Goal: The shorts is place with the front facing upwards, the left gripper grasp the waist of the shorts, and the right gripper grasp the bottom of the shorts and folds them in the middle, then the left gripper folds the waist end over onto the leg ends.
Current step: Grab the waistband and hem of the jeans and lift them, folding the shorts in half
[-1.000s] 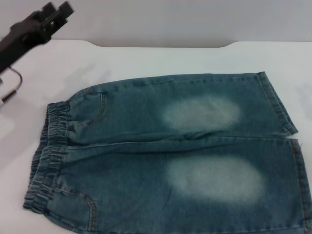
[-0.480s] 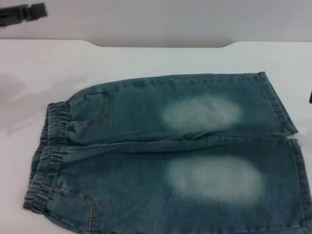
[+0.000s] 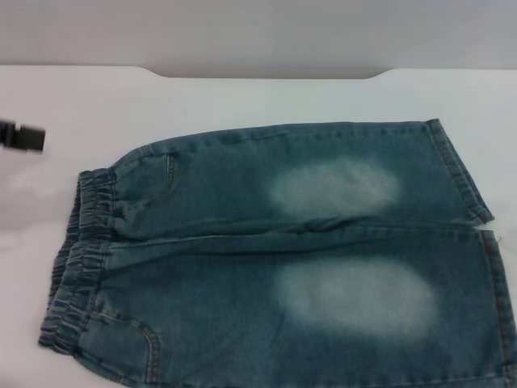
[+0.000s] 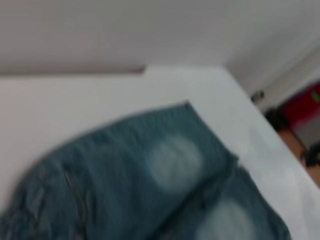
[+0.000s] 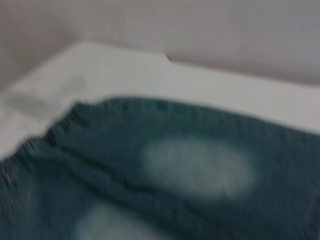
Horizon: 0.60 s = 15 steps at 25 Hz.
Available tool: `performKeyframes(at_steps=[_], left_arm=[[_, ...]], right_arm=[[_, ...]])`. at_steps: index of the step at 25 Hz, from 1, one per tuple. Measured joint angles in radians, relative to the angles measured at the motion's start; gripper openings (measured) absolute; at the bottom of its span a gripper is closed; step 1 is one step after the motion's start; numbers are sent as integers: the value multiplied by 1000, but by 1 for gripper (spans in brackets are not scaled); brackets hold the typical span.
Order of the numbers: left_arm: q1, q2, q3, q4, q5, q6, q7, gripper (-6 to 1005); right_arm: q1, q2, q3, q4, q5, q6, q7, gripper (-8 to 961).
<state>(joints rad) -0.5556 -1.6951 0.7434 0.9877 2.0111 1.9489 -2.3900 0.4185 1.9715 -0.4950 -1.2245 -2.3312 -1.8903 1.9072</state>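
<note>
The shorts [image 3: 283, 242] lie flat on the white table, blue-green denim with two pale faded patches. The gathered waist of the shorts [image 3: 81, 259] is at the left. The bottom of the shorts, two stitched leg ends [image 3: 464, 174], lies at the right and runs off the frame's right edge. A black tip of my left gripper [image 3: 24, 137] shows at the far left edge, above the table, left of and apart from the waist. The left wrist view looks over the shorts [image 4: 150, 180] from the waist side. The right wrist view shows the shorts [image 5: 200, 170] from above. My right gripper is out of view.
The white table [image 3: 242, 97] extends behind the shorts to a far edge with a raised notch. A pale wall rises beyond it. Floor and a red object [image 4: 305, 102] show past the table's far corner in the left wrist view.
My left gripper has come down from the upper left corner to the left edge, level with the shorts' far side. A dark sliver at the right edge half a second ago is gone. The shorts have not moved.
</note>
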Motion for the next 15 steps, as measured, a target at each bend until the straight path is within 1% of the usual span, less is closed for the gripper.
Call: performKeyframes(at_steps=[3,6,8,10,12,14,15], left_arm=[[0,-1,4,63,35,49,-47,548],[16,-2,13,106,29,60,-81,545],[35,-1,41,122,7,63,-97,542],[58,-2,97,130,-18,64,-116,540],[77,-12,138,135,-28,63,-128,542],[89,-24,156,144,-29,63,-130,545],[92,-31,156,147,-29,62,-129,546]], right_arm=[[24,7,-2,-69,-80,-49,35,216],[41,11,-11,-123,-139,-101,66,217],[48,11,-28,-147,-179,-139,78,218],[51,15,-51,-172,-225,-177,81,219],[49,23,-66,-192,-261,-197,81,220],[45,29,-75,-194,-274,-205,79,221],[45,29,-75,-194,-274,-205,79,221]])
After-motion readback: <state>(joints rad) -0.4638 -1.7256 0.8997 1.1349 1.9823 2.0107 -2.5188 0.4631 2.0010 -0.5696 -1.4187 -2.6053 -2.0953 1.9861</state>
